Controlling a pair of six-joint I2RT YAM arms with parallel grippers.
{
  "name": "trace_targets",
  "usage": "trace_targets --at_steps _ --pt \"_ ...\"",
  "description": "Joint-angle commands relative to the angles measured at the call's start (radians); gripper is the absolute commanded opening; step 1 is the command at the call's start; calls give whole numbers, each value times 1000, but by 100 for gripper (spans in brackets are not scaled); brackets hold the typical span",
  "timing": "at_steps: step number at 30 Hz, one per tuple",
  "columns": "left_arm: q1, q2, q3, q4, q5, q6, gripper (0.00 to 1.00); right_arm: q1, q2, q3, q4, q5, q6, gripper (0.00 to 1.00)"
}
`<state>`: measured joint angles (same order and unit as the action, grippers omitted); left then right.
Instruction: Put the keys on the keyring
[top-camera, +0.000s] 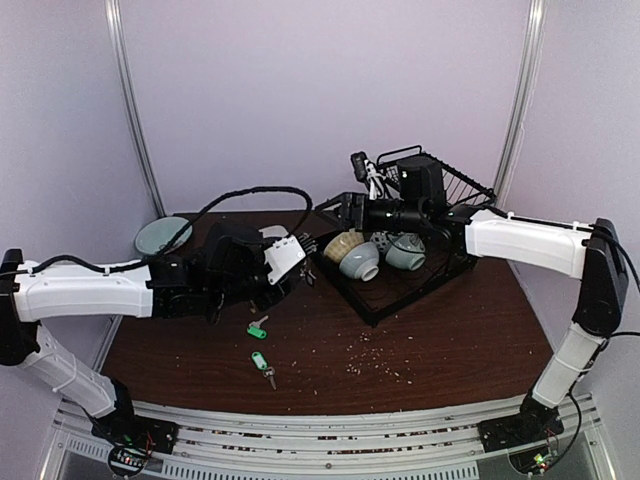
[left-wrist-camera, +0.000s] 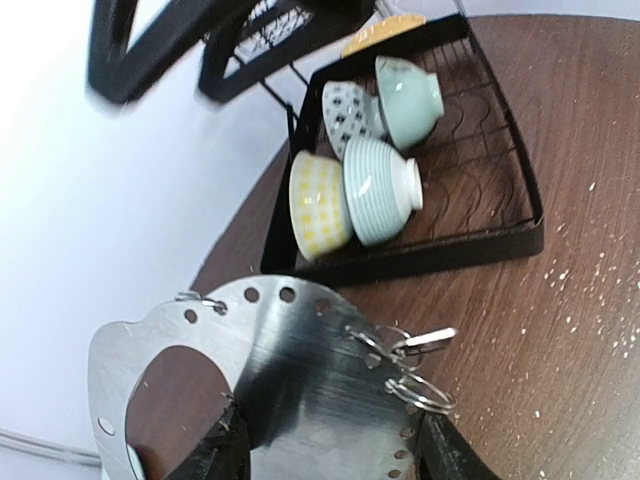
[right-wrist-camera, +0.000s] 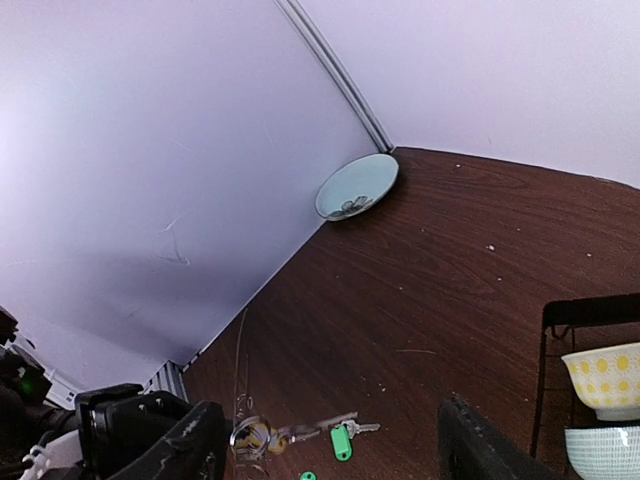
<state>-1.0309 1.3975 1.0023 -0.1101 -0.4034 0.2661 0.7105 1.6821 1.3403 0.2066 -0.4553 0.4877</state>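
The keyring (left-wrist-camera: 300, 380) shows as a wide flat silver piece with a big cutout and holes along its rim. My left gripper (left-wrist-camera: 330, 445) is shut on it and holds it above the table (top-camera: 290, 255). Small split rings (left-wrist-camera: 420, 392) and a plain silver key (left-wrist-camera: 428, 340) hang from its rim. In the right wrist view a yellow-headed key (right-wrist-camera: 255, 437) hangs on rings below a thin silver edge. Two green-tagged keys (top-camera: 258, 328) (top-camera: 261, 360) lie on the table; one shows in the right wrist view (right-wrist-camera: 341, 441). My right gripper (top-camera: 335, 212) (right-wrist-camera: 320, 455) is open and empty, just right of the keyring.
A black wire dish rack (top-camera: 400, 295) (left-wrist-camera: 440, 250) with several bowls (top-camera: 360, 258) stands at the back right, under the right arm. A round glass dish (top-camera: 162, 235) (right-wrist-camera: 358, 187) lies at the back left by the wall. Crumbs (top-camera: 370, 355) dot the table front.
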Motion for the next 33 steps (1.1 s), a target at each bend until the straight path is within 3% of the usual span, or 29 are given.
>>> trace_targets --at_steps 1,6,12,18,24,28,33 --pt "-46 -17 17 122 -133 103 36 35 24 59 -38 -125 28 72" --pt "-54 -7 35 131 -143 105 36 67 31 21 10 -212 63 65" --pt "-57 -10 37 135 -156 105 36 86 42 16 -33 -197 32 56" --pt "-57 -20 34 135 -154 101 36 95 56 22 -43 -176 19 41" --pt "-59 -21 38 136 -153 99 36 105 78 35 -56 -159 12 35" --pt "-63 -23 38 135 -151 102 36 106 85 49 -66 -158 14 13" --pt "-67 -27 30 124 -122 94 36 106 60 35 -48 -155 13 0"
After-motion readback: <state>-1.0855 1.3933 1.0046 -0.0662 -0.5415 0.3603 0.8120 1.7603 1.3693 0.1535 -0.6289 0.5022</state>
